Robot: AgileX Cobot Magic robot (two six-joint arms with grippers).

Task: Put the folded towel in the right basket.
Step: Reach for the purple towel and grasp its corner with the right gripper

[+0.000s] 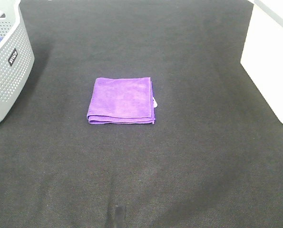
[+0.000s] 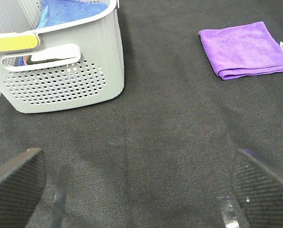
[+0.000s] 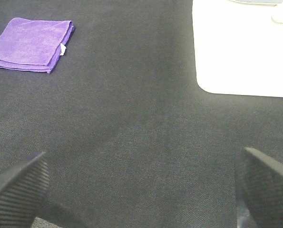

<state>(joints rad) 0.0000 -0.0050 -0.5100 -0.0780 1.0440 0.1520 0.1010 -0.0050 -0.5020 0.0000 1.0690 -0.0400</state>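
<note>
1. Purple folded towel (image 1: 121, 100) lies flat on the black cloth (image 1: 189, 156) that covers the table. In the exterior high view it is close to the middle and slightly toward the left side.
2. It is folded into a neat square of several layers. The stacked edges show along its near side, and a small white tag (image 1: 154, 101) pokes out at its right edge.
3. The towel sits by itself on the cloth, well apart from both baskets.
4. A white basket (image 1: 269, 61) stands at the right edge of the table, far from the towel. It is so brightly lit that little of its surface can be made out.
5. A gray perforated basket (image 1: 8, 71) stands at the far left. A dark label on its wall carries lettering too small to read.
6. The left wrist view shows a blue cloth (image 2: 70, 12) inside the gray basket and a yellow piece (image 2: 13, 43) at its rim.
7. The left gripper (image 2: 137, 161) is spread wide, its two dark textured fingers (image 2: 15, 178) far apart with only bare cloth between them. It holds nothing, and it is nearer the gray basket than the towel.
8. The right gripper (image 3: 141, 159) also gapes wide and is empty. It hangs over bare cloth between the towel and the white basket, touching neither.
</note>
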